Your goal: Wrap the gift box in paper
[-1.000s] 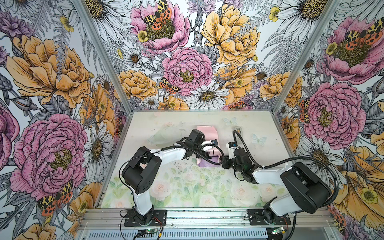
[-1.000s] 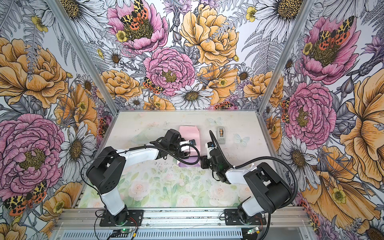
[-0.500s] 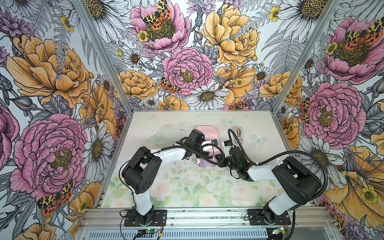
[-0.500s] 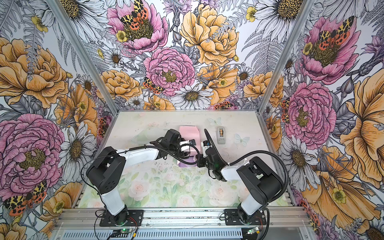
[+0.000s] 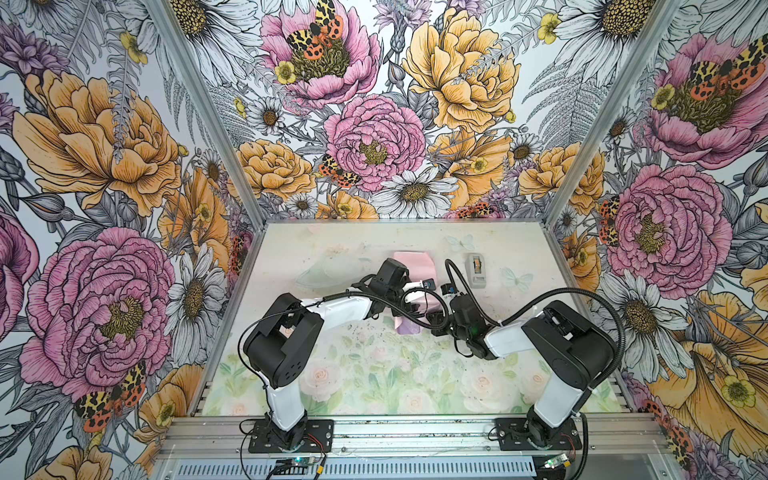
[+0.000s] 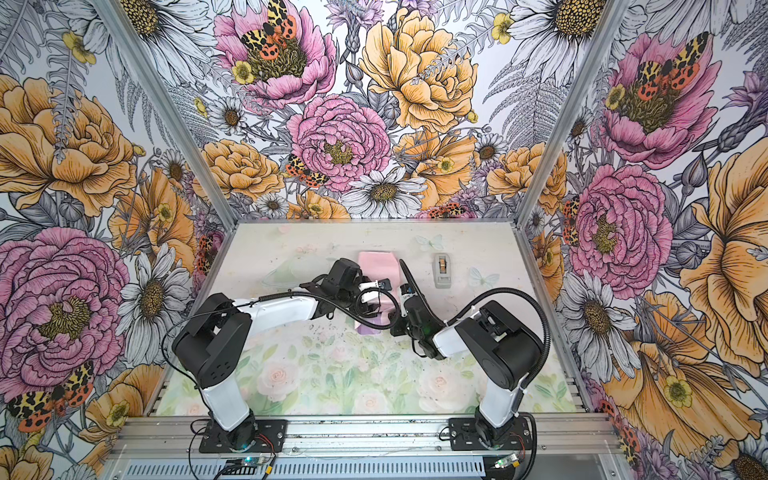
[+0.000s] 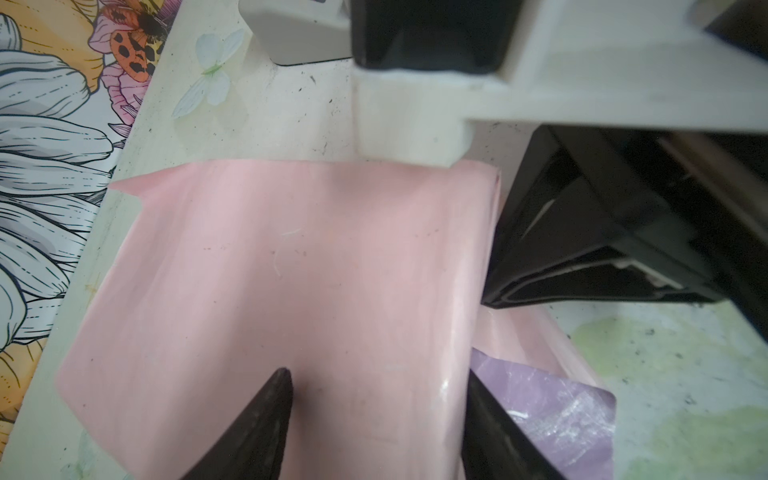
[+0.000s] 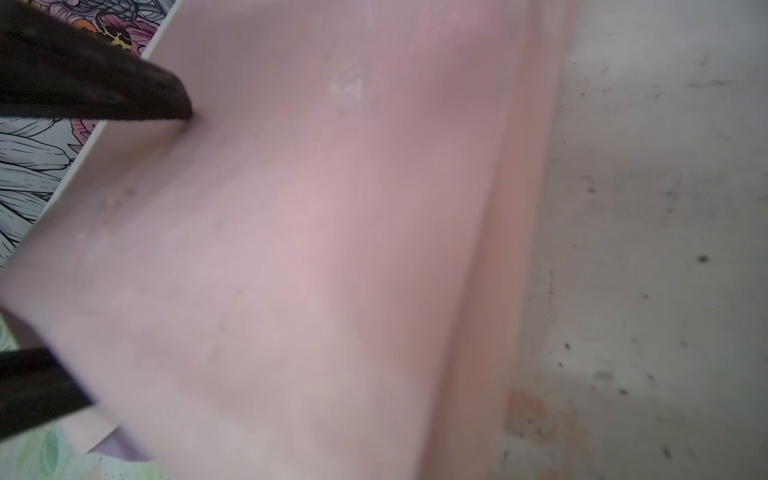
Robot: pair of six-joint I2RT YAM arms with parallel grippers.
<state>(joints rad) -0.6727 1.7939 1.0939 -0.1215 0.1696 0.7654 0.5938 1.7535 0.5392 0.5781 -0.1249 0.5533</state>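
The paper point(image 5: 410, 264) lies in the middle of the tabletop point(image 5: 353, 237), a little toward the far side, as both top views show point(image 6: 376, 262). It is folded with the pale pink face up over a flat shape with a sharp edge. The gift box itself is hidden and I cannot see it. At the near end a lilac part of the sheet shows from under the pink fold.

The left fingers point(image 7: 266, 424) reach in from the left. They stand apart, holding the paper-covered box between them, one of them just beside the near edge of the fold.

The right fingers point(image 8: 124, 83) are low at the near right corner of the paper. In the right wrist view they are apart too, not clenched. The pink sheet lies between them and one tip touches it.

A grey tape dispenser point(image 5: 476, 270) stands on the tabletop to the right of the paper, apart from it.
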